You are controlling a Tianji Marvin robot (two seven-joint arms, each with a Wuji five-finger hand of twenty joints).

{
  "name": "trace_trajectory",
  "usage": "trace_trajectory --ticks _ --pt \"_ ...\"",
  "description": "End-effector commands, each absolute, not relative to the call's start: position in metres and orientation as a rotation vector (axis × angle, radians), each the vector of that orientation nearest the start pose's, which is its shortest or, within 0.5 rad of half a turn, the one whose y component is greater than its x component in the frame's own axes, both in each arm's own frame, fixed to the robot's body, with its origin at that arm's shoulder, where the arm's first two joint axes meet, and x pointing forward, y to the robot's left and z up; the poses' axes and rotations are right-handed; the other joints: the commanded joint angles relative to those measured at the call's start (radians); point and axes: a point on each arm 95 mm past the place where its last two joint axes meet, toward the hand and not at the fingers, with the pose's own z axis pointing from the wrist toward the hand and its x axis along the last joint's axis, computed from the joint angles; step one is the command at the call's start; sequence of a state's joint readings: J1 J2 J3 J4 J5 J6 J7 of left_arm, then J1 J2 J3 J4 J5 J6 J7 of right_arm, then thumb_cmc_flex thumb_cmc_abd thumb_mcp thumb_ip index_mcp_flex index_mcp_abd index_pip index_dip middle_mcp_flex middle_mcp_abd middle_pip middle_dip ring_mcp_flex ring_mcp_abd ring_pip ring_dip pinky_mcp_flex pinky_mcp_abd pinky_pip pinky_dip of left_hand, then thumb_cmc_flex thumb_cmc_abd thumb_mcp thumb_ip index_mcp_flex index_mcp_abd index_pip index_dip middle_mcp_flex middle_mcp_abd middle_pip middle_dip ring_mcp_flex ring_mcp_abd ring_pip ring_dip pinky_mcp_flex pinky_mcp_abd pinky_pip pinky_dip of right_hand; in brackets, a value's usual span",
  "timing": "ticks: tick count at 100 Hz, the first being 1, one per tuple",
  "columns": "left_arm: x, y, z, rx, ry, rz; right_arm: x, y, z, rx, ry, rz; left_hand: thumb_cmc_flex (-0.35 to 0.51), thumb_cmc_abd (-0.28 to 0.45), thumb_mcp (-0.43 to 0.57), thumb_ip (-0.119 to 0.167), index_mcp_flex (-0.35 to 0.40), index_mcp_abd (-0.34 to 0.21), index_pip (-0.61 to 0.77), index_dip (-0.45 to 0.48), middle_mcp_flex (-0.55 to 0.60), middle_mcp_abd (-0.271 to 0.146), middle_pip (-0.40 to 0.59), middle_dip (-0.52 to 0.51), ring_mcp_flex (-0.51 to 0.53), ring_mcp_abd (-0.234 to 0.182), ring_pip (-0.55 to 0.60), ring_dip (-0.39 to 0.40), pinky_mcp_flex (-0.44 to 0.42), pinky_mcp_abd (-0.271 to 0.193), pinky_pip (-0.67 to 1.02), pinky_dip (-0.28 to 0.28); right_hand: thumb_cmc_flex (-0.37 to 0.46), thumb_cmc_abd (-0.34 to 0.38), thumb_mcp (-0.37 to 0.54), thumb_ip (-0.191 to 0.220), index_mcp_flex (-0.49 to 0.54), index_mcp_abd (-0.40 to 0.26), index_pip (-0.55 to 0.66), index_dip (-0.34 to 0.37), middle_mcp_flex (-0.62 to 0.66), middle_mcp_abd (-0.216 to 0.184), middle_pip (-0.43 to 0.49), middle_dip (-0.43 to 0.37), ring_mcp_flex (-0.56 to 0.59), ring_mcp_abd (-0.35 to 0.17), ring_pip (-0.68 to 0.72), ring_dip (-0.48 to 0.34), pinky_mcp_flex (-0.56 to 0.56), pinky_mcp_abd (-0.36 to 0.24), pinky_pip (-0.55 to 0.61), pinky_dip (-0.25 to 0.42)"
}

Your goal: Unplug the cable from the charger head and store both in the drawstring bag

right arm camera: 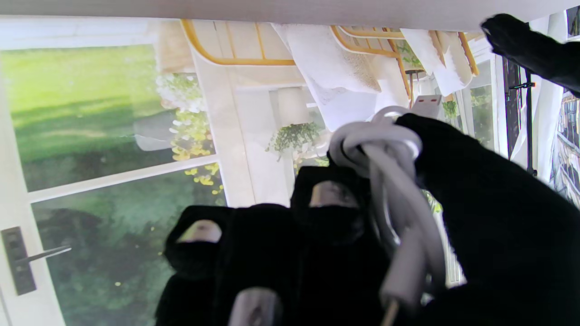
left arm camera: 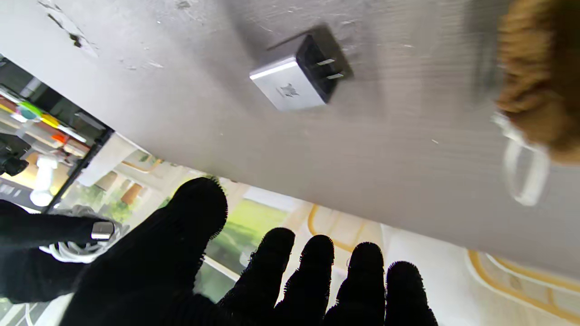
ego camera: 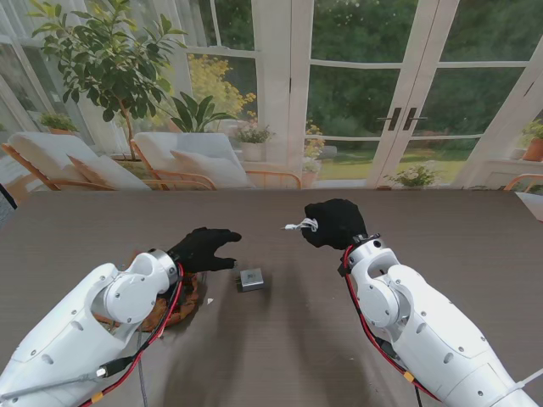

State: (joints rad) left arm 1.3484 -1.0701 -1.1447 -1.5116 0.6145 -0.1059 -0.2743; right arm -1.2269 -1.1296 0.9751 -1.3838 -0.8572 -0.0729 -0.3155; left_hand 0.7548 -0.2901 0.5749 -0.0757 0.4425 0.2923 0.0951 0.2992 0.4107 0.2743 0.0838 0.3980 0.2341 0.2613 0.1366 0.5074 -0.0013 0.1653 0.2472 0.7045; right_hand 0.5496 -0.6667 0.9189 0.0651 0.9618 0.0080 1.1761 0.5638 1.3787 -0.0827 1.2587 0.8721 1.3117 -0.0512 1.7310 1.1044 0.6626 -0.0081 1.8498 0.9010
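The silver charger head (ego camera: 250, 279) lies alone on the table, its two prongs showing in the left wrist view (left arm camera: 294, 81). No cable is plugged into it. My right hand (ego camera: 333, 223) is raised above the table, shut on the coiled white cable (ego camera: 302, 225), whose loops and USB plug show between the fingers (right arm camera: 385, 154). My left hand (ego camera: 204, 248) hovers open just left of the charger head, fingers spread (left arm camera: 272, 271). The brown drawstring bag (ego camera: 180, 303) sits under my left wrist, largely hidden by the arm; its edge and white cord show in the left wrist view (left arm camera: 534, 81).
The grey-brown table (ego camera: 280, 356) stretches wide around the charger. Glass doors, lounge chairs and plants stand beyond the far edge. Red wiring runs along both forearms.
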Motion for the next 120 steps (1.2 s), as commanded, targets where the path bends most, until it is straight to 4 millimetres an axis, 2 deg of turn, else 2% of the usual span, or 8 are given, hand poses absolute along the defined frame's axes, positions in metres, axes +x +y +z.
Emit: trace_trajectory --ticks 1,21,44,54,57,63,71,120 --pt "0.441 0.000 -0.296 -1.469 1.678 -1.603 0.471 0.054 -0.273 0.984 1.306 1.796 -0.049 -0.009 0.014 0.025 0.029 0.008 0.007 0.001 0.031 0.020 0.009 0.026 0.042 0.026 0.035 0.034 0.027 0.031 0.024 0.051 0.092 0.069 0.080 0.073 0.011 -0.071 0.081 0.027 0.072 0.120 0.082 0.008 0.009 -0.153 0.069 0.013 0.552 -0.079 0.244 0.029" --pt "0.413 0.035 -0.277 -1.482 1.597 -1.448 0.470 0.056 -0.276 0.997 1.304 1.800 -0.085 -0.036 -0.007 0.019 0.052 0.037 0.010 0.005 0.084 0.043 0.023 0.057 0.081 0.068 0.114 0.084 0.096 0.072 0.061 0.135 0.092 0.069 0.081 0.071 0.012 -0.069 0.081 0.027 0.072 0.121 0.082 0.008 0.009 -0.151 0.070 0.013 0.552 -0.077 0.244 0.029" --pt "0.390 0.060 -0.277 -1.598 1.473 -1.309 0.468 0.058 -0.278 1.005 1.302 1.805 -0.133 -0.065 -0.019 0.011 0.067 0.123 0.006 0.004 0.110 0.108 0.029 0.086 0.090 0.118 0.208 0.100 0.135 0.109 0.099 0.214 0.092 0.068 0.083 0.070 0.012 -0.069 0.082 0.026 0.072 0.122 0.082 0.008 0.009 -0.149 0.070 0.012 0.552 -0.075 0.244 0.030" --pt "0.385 0.065 -0.278 -1.616 1.465 -1.234 0.468 0.058 -0.278 1.007 1.297 1.808 -0.155 -0.064 -0.041 0.010 0.059 0.141 0.010 0.017 0.113 0.122 0.036 0.129 0.086 0.125 0.264 0.125 0.100 0.101 0.215 0.274 0.092 0.067 0.083 0.070 0.011 -0.069 0.082 0.026 0.072 0.122 0.082 0.008 0.009 -0.149 0.070 0.012 0.552 -0.075 0.244 0.030" --pt "0.384 0.067 -0.279 -1.620 1.459 -1.217 0.468 0.058 -0.278 1.009 1.295 1.809 -0.163 -0.066 -0.047 0.010 0.062 0.145 0.014 0.023 0.119 0.125 0.037 0.138 0.089 0.129 0.278 0.131 0.073 0.097 0.291 0.272 0.092 0.067 0.083 0.070 0.012 -0.069 0.082 0.026 0.072 0.122 0.082 0.008 0.009 -0.149 0.071 0.012 0.552 -0.074 0.244 0.031" --pt "0.383 0.068 -0.281 -1.637 1.445 -1.187 0.468 0.058 -0.278 1.010 1.293 1.809 -0.174 -0.063 -0.063 0.008 0.071 0.148 0.022 0.038 0.129 0.132 0.039 0.156 0.094 0.137 0.302 0.141 0.013 0.091 0.494 0.168 0.092 0.067 0.083 0.070 0.012 -0.069 0.082 0.026 0.072 0.122 0.082 0.008 0.009 -0.148 0.071 0.012 0.552 -0.074 0.244 0.031" --pt "0.382 0.070 -0.284 -1.650 1.428 -1.146 0.468 0.058 -0.278 1.012 1.289 1.809 -0.192 -0.065 -0.068 0.005 0.083 0.151 0.036 0.055 0.142 0.140 0.043 0.166 0.106 0.148 0.333 0.152 -0.010 0.094 0.649 0.081 0.092 0.067 0.084 0.069 0.012 -0.068 0.082 0.026 0.072 0.123 0.082 0.009 0.009 -0.148 0.071 0.012 0.552 -0.074 0.244 0.031" --pt "0.402 0.078 -0.305 -1.718 1.411 -0.977 0.468 0.051 -0.278 1.027 1.278 1.801 -0.241 -0.056 -0.099 0.002 0.159 0.166 0.109 0.115 0.235 0.170 0.082 0.227 0.186 0.197 0.454 0.188 0.071 0.153 0.872 0.027 0.092 0.066 0.086 0.070 0.013 -0.067 0.082 0.025 0.072 0.123 0.082 0.009 0.008 -0.144 0.071 0.012 0.552 -0.071 0.244 0.033"
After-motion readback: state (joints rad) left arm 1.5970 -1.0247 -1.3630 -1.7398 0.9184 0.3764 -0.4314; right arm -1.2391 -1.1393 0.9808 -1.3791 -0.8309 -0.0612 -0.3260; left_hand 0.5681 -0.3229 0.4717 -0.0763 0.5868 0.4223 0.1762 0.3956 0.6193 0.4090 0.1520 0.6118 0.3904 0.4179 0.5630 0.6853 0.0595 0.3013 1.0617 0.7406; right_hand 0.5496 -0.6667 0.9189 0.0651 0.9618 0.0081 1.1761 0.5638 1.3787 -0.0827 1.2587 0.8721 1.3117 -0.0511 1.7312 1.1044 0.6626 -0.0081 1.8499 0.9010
